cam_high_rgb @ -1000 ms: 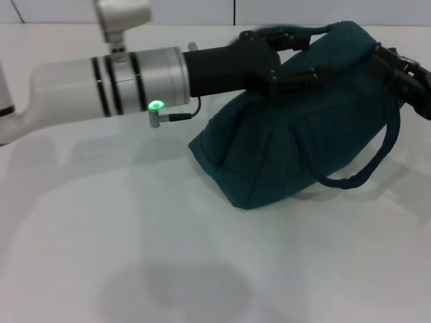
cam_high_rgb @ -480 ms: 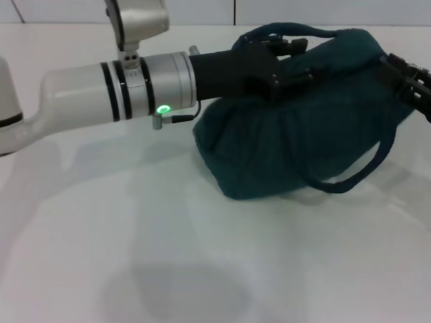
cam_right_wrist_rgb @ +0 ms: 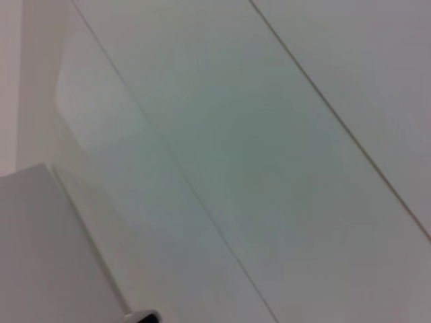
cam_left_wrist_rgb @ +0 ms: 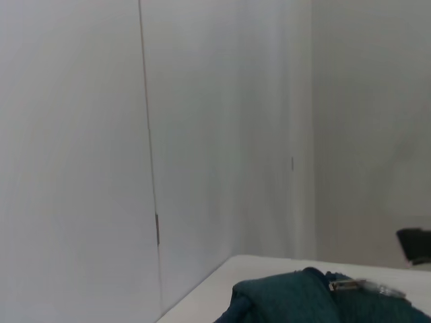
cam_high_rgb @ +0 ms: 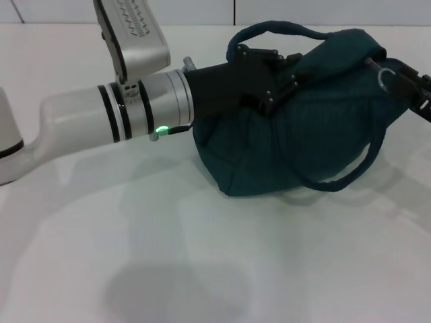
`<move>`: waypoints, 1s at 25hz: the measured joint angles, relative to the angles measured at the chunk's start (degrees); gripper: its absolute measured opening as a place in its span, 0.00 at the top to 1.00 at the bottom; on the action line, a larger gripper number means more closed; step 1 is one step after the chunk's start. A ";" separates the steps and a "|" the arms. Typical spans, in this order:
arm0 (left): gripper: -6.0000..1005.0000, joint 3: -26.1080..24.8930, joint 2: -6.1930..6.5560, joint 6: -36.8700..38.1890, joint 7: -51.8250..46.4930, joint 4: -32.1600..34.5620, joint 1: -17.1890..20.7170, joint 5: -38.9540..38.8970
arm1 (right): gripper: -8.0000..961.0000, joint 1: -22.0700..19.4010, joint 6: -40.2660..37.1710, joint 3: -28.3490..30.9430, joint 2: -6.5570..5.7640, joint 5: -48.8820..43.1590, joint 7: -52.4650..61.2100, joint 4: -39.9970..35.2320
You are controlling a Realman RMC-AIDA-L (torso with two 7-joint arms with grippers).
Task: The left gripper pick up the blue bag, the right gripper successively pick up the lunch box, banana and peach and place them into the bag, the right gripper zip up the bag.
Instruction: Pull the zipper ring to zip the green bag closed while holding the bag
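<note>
The blue bag (cam_high_rgb: pixel 303 134) rests on the white table, its top edge pulled up. My left gripper (cam_high_rgb: pixel 273 77), on the silver arm with the green light (cam_high_rgb: pixel 159 130), is closing on the bag's upper edge. One loop handle (cam_high_rgb: pixel 269 29) arches over the gripper and the other (cam_high_rgb: pixel 350 173) hangs at the front. The metal ring zipper pull (cam_high_rgb: pixel 385 75) sits at the bag's far right end and also shows in the left wrist view (cam_left_wrist_rgb: pixel 363 287). My right gripper (cam_high_rgb: pixel 412 86) is at the right edge, just beside the ring. The lunch box, banana and peach are out of view.
The white table (cam_high_rgb: pixel 202 256) spreads in front of the bag, with white wall panels (cam_left_wrist_rgb: pixel 148 134) behind. The right wrist view shows only wall.
My left arm has rolled and moved down a little, so a handle loop now arches above it. My right gripper has backed off to the right, uncovering the zipper ring.
</note>
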 joint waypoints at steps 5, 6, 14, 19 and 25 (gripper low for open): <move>0.81 -2.47 -0.42 0.37 0.46 0.40 0.96 1.83 | 0.35 -1.50 -4.49 0.15 -1.24 0.03 -0.14 -0.17; 0.82 -3.06 -0.45 0.80 1.06 0.57 1.42 1.69 | 0.35 -1.96 -5.35 0.23 -1.52 0.13 -0.42 -0.20; 0.87 -4.25 -0.52 4.23 4.57 5.23 6.38 1.57 | 0.35 -5.16 -5.95 4.00 -2.10 0.14 -6.31 -0.54; 0.90 -4.27 -0.22 6.82 4.34 6.16 7.00 2.19 | 0.35 -4.82 -1.10 4.01 -1.57 -0.75 -7.05 -2.55; 0.92 -4.31 2.27 8.19 -4.67 12.96 8.23 7.51 | 0.35 -3.31 2.97 3.94 -1.57 -1.70 -6.44 -2.35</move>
